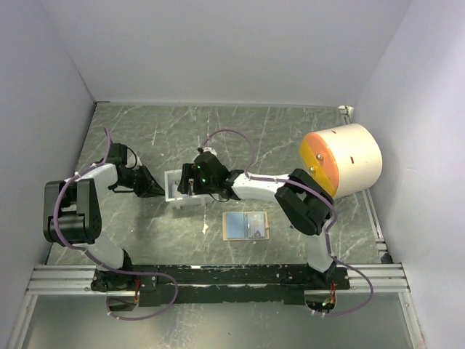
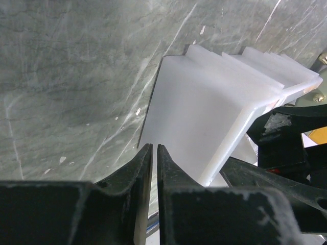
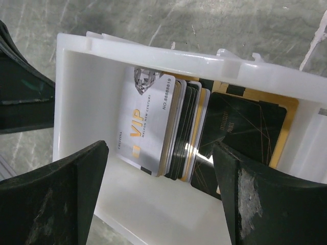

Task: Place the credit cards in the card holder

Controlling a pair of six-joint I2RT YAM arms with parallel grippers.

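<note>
Now | right arm [image 1: 258,187] stretched leftward | right fingers [image 3: 61,199] wide over credit cards [image 3: 153,122]

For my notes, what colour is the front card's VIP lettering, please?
The VIP lettering is orange; right wrist view shows it best.

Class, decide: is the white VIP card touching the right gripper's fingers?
Apart. The right wrist view shows bare white tray between the VIP card and one finger of the right gripper, and other cards between it and the second.
</note>
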